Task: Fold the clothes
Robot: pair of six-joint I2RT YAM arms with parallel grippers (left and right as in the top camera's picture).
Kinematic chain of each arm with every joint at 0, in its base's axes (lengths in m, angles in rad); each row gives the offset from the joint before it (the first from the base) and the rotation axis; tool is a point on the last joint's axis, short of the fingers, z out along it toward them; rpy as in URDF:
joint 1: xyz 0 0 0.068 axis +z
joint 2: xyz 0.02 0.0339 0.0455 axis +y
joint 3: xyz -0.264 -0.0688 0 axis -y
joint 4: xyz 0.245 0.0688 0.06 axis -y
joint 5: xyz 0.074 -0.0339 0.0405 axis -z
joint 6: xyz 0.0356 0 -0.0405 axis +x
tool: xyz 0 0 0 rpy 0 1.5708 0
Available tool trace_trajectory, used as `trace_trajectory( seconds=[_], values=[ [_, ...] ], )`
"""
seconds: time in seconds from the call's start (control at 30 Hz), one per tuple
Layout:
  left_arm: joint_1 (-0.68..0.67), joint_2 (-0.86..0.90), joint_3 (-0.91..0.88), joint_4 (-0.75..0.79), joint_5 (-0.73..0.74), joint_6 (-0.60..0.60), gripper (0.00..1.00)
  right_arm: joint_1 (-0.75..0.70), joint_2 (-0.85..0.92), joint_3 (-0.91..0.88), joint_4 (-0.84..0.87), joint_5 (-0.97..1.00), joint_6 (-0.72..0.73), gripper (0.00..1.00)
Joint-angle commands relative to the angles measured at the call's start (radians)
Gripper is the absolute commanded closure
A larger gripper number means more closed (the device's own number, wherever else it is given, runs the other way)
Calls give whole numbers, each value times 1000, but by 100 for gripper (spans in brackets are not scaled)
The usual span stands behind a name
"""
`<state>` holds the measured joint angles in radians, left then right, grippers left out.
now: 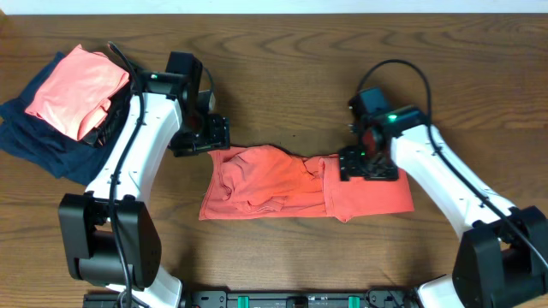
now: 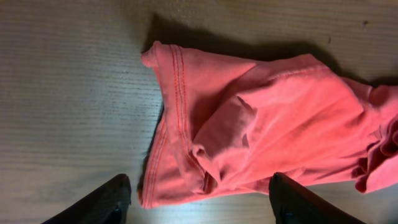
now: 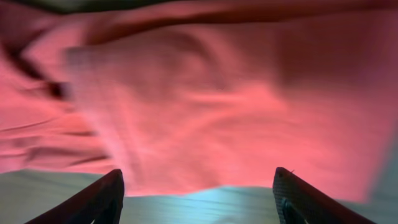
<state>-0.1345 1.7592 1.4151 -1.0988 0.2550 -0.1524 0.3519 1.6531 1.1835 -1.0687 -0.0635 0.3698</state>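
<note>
The clothes, a red T-shirt [image 1: 282,184], lie rumpled and partly folded across the middle of the table. My left gripper [image 1: 208,137] hovers at the shirt's upper left corner. In the left wrist view the stitched hem [image 2: 177,106] runs down between the dark fingers [image 2: 106,202], which stand wide apart and hold nothing; the left gripper [image 2: 199,200] is open. My right gripper [image 1: 366,162] is over the shirt's right part. In the right wrist view the shirt [image 3: 205,99] fills most of the frame, blurred. The right gripper [image 3: 199,196] is open, with bare table between its fingers [image 3: 305,199].
A salmon-pink folded garment [image 1: 73,81] rests on a navy blue garment [image 1: 34,137] at the far left, beside the left arm. The wooden table [image 1: 282,60] shows bare behind the shirt, and also in front of it.
</note>
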Motion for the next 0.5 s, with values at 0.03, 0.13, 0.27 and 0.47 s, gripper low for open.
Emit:
trace_trajectory(
  seconds=[0.03,0.13,0.27,0.47],
  values=[
    [5,40,-84,48,-13,44,27,-72,-19,10,-49,95,19,25],
    [5,71,-131,102,-8,48,26,-107,-19,10,-66,94,18,25],
    [5,119,-180,164,54,55,26,-129,-19,10,-69,94,18,24],
    [4,186,-240,239,100,66,27,-131,-19,10,-70,94,18,25]
  ],
)
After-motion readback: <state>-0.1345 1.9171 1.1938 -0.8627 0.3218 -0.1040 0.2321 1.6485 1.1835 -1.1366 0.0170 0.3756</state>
